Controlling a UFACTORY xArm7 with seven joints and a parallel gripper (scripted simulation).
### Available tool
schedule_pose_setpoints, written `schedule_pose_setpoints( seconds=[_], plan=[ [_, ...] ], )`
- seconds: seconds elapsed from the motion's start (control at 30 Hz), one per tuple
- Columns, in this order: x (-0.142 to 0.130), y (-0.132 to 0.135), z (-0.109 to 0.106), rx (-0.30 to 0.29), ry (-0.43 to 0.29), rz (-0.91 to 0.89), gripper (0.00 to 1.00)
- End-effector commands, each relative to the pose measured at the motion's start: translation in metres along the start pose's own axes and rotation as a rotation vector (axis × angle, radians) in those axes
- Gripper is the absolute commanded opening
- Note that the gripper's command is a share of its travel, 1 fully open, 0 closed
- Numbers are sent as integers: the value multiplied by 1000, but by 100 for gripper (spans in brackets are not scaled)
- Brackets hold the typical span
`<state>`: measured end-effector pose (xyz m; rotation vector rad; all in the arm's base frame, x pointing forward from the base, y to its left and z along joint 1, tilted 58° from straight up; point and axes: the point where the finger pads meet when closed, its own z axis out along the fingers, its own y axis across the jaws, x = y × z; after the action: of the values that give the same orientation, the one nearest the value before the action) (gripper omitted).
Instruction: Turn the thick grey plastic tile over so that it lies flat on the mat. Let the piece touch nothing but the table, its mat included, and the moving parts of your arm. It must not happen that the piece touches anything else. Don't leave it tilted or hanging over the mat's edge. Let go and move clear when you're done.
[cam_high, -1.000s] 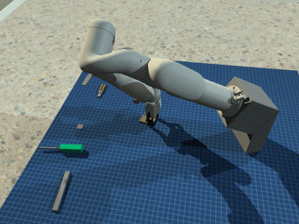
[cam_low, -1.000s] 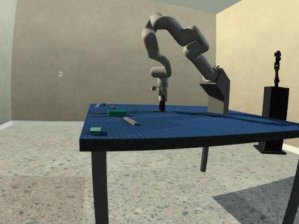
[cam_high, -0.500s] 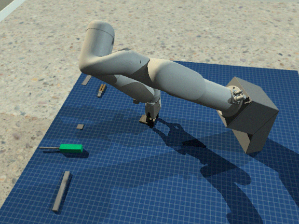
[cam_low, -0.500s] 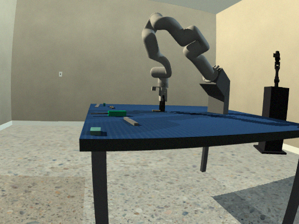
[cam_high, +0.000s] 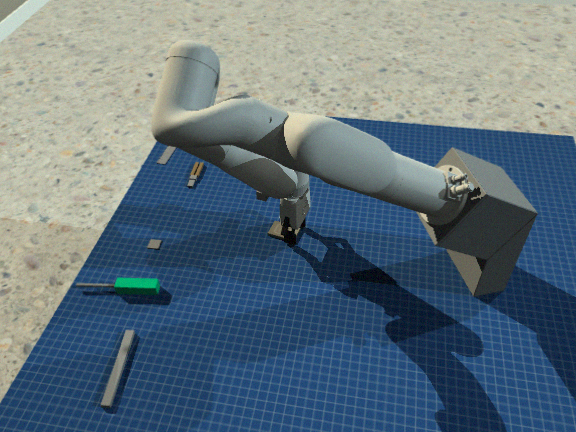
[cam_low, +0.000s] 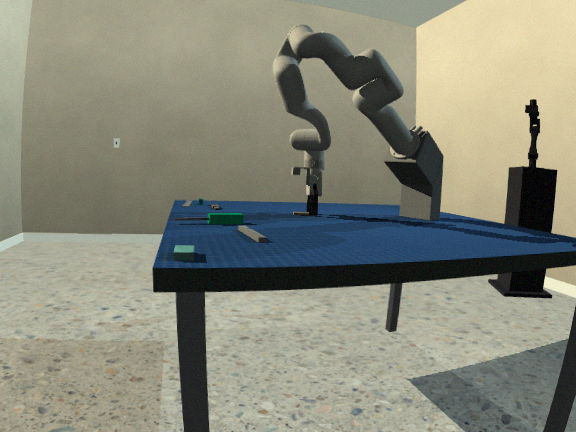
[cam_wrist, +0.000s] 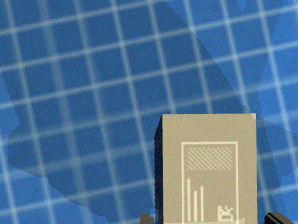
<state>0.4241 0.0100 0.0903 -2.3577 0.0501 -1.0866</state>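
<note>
The thick grey tile lies flat on the blue grid mat, its face with a white printed diagram turned up. It fills the lower right of the wrist view. My gripper stands low over the tile's near end, open. One fingertip shows on each side of the tile, with a small gap to each edge. In the top view the tile pokes out to the left of the gripper near the mat's middle. In the exterior view the gripper reaches down to the tile.
Left of the tile lie a small grey square, a screwdriver with a thick green handle and a long grey bar. A brown piece and a grey strip lie at the far left. The arm's base box stands at the right.
</note>
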Motion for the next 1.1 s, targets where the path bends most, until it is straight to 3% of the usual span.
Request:
schedule_pose_setpoints(
  seconds=[0.0, 0.43, 0.47, 1.07],
  plan=[
    [0, 1, 0, -2, 1, 2, 69],
    [0, 1, 0, -2, 1, 2, 69],
    [0, 1, 0, -2, 1, 2, 58],
    [0, 1, 0, -2, 1, 2, 58]
  ],
)
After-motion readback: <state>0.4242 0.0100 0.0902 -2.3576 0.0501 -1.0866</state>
